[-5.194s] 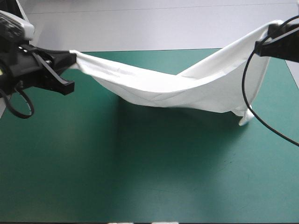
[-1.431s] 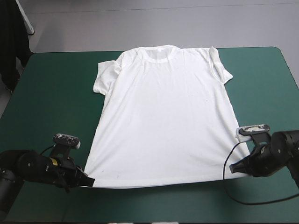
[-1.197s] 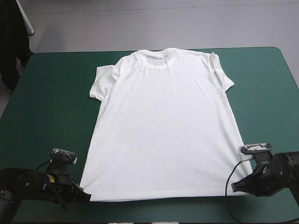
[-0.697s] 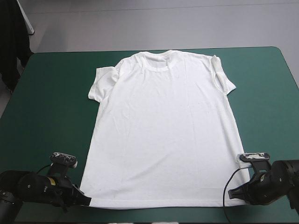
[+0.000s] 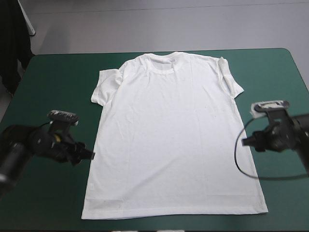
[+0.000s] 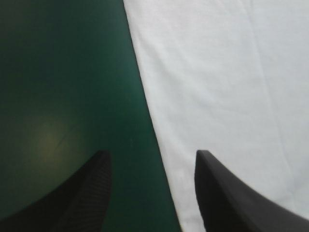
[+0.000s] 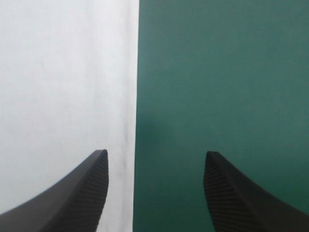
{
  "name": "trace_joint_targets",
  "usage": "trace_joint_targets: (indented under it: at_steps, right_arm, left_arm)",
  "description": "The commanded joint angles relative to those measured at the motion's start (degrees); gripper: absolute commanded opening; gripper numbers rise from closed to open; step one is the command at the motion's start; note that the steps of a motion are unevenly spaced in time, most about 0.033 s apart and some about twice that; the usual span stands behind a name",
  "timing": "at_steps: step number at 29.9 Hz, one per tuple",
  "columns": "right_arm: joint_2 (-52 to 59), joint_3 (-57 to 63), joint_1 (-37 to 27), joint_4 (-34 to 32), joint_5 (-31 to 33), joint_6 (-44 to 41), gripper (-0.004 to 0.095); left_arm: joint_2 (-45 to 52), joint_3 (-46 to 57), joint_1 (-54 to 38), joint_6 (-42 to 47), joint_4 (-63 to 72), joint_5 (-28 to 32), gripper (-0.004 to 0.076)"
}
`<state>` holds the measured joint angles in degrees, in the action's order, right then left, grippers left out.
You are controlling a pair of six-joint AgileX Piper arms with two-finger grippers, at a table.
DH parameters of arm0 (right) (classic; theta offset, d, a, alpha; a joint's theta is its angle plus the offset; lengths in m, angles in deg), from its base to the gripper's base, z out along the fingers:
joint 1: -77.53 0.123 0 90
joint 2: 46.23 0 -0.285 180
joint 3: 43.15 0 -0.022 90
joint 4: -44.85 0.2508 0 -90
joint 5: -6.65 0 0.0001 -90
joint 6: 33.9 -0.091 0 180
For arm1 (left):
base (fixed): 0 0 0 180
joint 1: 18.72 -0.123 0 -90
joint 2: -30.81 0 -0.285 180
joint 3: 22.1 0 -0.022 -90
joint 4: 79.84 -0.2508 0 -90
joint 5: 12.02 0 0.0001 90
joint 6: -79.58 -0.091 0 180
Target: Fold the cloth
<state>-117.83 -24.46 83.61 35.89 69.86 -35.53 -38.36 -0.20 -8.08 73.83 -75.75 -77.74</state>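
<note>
The white T-shirt (image 5: 174, 130) lies spread flat on the teal-green cover (image 5: 48, 87), collar toward the far edge and hem near the front edge. My left gripper (image 5: 90, 155) hovers at the shirt's left side edge, open and holding nothing. In the left wrist view the gripper (image 6: 152, 154) straddles the edge of the T-shirt (image 6: 231, 72). My right gripper (image 5: 245, 141) stands open beside the shirt's right side edge. In the right wrist view that gripper (image 7: 155, 152) has the T-shirt (image 7: 63, 72) under one finger and bare cover (image 7: 222, 72) under the other.
Bare teal-green cover (image 5: 280, 72) runs along both sides of the shirt. A dark object (image 5: 12, 43) stands off the table's far left corner.
Earlier both grippers held the hem corners and drew the shirt flat toward the front edge. They have let go, opened and moved back along the shirt's sides.
</note>
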Motion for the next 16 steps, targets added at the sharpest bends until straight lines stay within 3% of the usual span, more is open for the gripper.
trace_joint_targets:
  at_steps: [1, 5, 10, 16]
  right_arm:
    - [-14.5, -12.0, 0.0, 1.5, -2.1, 1.1, 0.0552]
    - [-30.8, -29.4, -0.4, 7.9, 1.9, 2.8, 0.0552]
    - [-44.9, -45.7, -3.2, 22.3, 6.0, 5.8, 0.0552]
    - [-47.4, -48.2, -9.9, 25.5, 6.5, 8.0, 0.0552]
  left_arm:
    - [-15.5, -10.1, 0.3, 0.7, -0.2, 2.7, 0.0381]
    - [-30.9, -24.9, 0.3, 0.0, 1.9, 1.4, 0.0381]
    - [-45.5, -43.1, 0.2, 0.0, 7.8, -1.0, 0.0381]
    - [-51.4, -49.3, -1.3, 1.1, 6.8, -2.9, 0.0381]
